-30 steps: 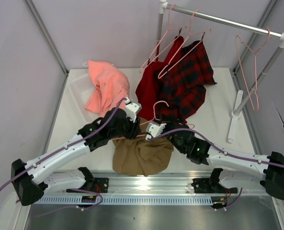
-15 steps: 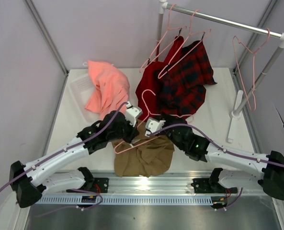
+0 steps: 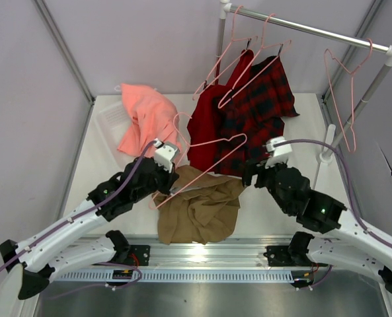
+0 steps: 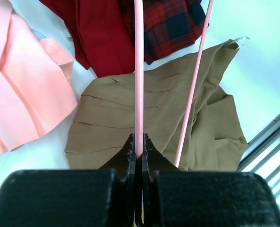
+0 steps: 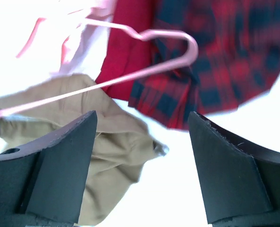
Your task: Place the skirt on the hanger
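Skirt (image 3: pixel 199 208) lay crumpled on the bench (image 3: pixel 301 132) near its front edge, not yet on the hanger (image 4: pixel 139 71). The left tool (image 4: pixel 139 153) was clenched on one of the hanger's wires and held it tilted above the cloth. The right tool (image 5: pixel 142 123) stood wide apart and empty, nearby. Picking up the hanger looked done. Next, the free tool would probably need to grasp the waistband and feed it onto the hanger.

White table (image 3: pixel 308 125) — skirt (image 3: pixel 199 211) crumpled nr front, rack foot (image 3: pixel 321 173) at rt.
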`<state>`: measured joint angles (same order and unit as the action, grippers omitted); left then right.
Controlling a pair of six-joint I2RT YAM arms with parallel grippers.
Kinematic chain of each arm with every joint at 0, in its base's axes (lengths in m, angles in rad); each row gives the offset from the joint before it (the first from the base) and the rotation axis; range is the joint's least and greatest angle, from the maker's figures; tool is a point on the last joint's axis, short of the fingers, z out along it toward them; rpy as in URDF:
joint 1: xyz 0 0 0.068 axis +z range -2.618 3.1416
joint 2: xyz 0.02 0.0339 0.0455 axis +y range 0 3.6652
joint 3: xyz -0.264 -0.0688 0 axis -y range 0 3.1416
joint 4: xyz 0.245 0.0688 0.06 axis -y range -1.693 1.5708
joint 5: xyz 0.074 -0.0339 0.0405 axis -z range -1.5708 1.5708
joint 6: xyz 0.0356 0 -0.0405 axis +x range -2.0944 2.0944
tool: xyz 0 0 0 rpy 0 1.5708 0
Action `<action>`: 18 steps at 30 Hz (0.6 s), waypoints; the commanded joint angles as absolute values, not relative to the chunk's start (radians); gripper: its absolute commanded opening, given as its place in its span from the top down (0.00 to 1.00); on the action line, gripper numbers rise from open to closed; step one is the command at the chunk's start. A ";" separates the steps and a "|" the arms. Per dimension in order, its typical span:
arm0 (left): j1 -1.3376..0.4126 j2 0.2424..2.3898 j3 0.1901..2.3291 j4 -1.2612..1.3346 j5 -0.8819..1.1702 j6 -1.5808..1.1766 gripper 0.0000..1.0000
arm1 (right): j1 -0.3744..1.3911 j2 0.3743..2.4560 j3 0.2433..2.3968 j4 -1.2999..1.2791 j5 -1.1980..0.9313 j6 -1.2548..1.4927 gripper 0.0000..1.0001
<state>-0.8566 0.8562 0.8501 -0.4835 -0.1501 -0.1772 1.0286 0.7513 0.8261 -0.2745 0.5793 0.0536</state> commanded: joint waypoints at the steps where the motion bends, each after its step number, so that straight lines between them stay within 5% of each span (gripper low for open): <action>1: -0.876 0.836 0.879 -0.483 -0.210 -0.114 1.00 | 0.994 0.700 0.844 -0.581 0.749 0.588 0.18; 6: -0.891 0.867 0.911 -0.526 -0.184 -0.055 1.00 | 0.982 0.553 0.715 -0.612 0.690 0.866 0.23; 18: -0.927 0.850 0.874 -0.503 -0.166 -0.032 1.00 | 0.863 0.531 0.491 -0.372 0.556 0.838 0.39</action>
